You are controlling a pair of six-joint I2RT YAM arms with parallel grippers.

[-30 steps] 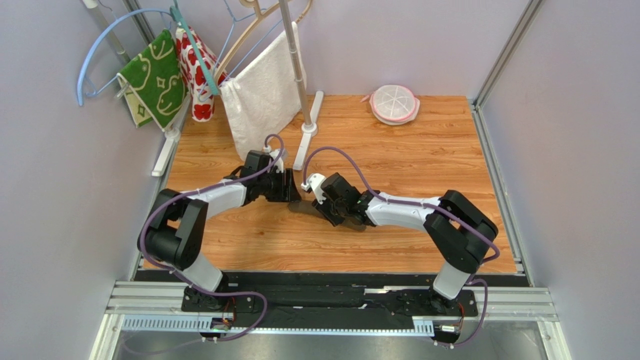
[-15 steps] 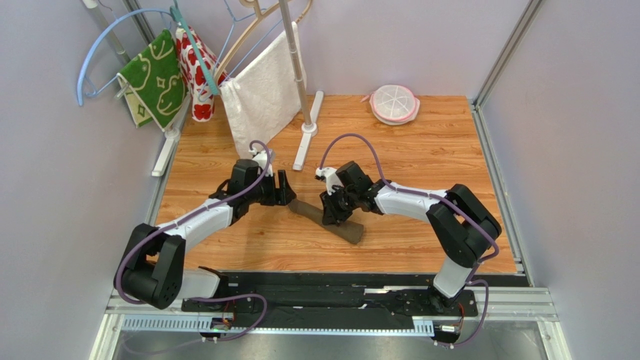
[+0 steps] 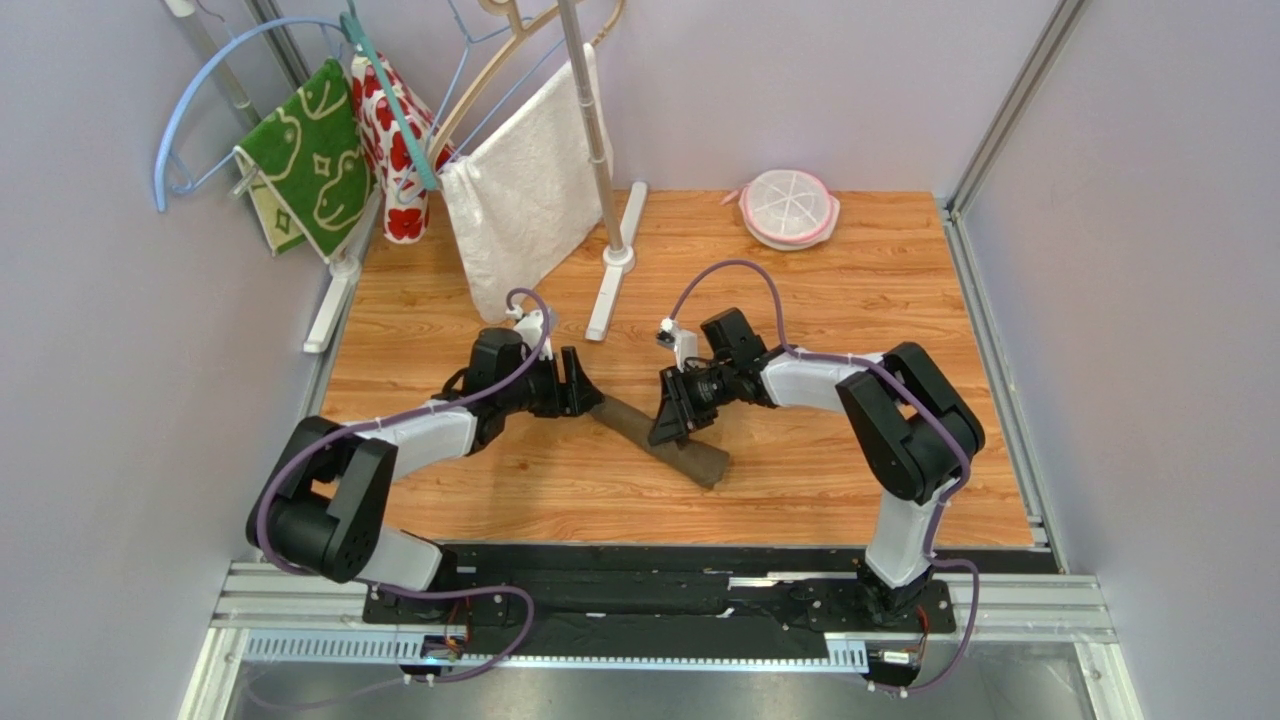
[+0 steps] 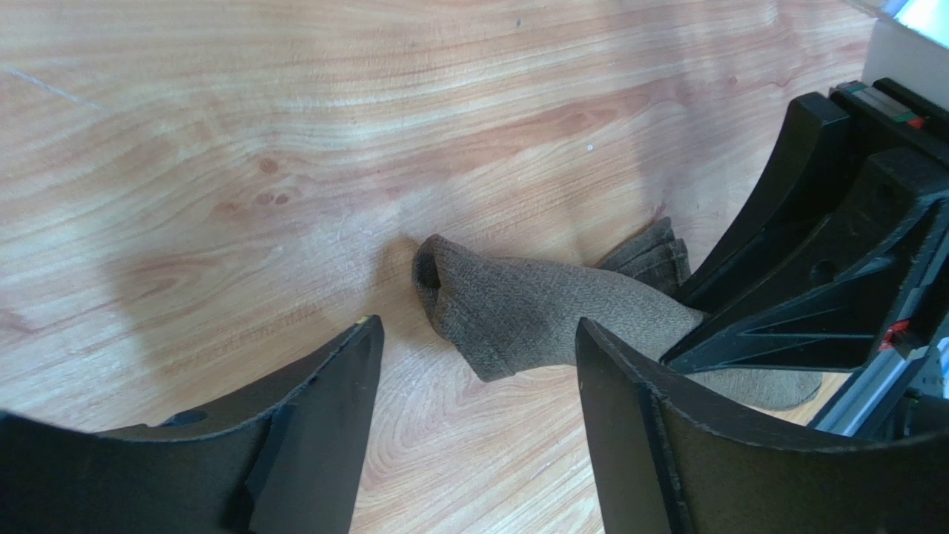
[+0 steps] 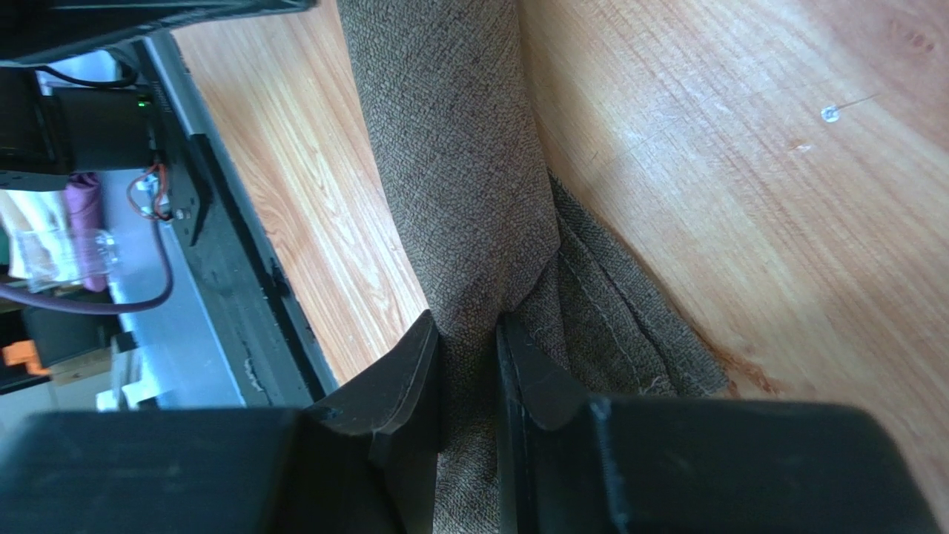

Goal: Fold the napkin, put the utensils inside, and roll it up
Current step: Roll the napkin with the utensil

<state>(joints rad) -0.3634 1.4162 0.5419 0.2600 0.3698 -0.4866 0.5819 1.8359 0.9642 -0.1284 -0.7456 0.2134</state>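
The dark brown napkin [image 3: 661, 444] lies rolled into a tight log on the wooden table, slanting from upper left to lower right. It also shows in the left wrist view [image 4: 524, 317] and in the right wrist view [image 5: 457, 167]. My left gripper [image 3: 583, 393] is open and empty, just short of the roll's left end; its fingers [image 4: 323, 423] stand wide apart. My right gripper [image 3: 664, 431] is shut on the middle of the rolled napkin, pinching the cloth between its fingertips [image 5: 414, 367]. The orange utensils are hidden from view.
A white towel [image 3: 526, 188], a green patterned cloth [image 3: 313, 150] and a red patterned cloth [image 3: 394, 143] hang on a rack at the back left. The rack's white foot [image 3: 616, 258] stands behind the grippers. A pink-rimmed round dish [image 3: 790, 207] sits at the back.
My right gripper has turned. The rolled napkin has come into view as a log. My left gripper has opened and stayed close to its left end; my right gripper stays clamped on it.
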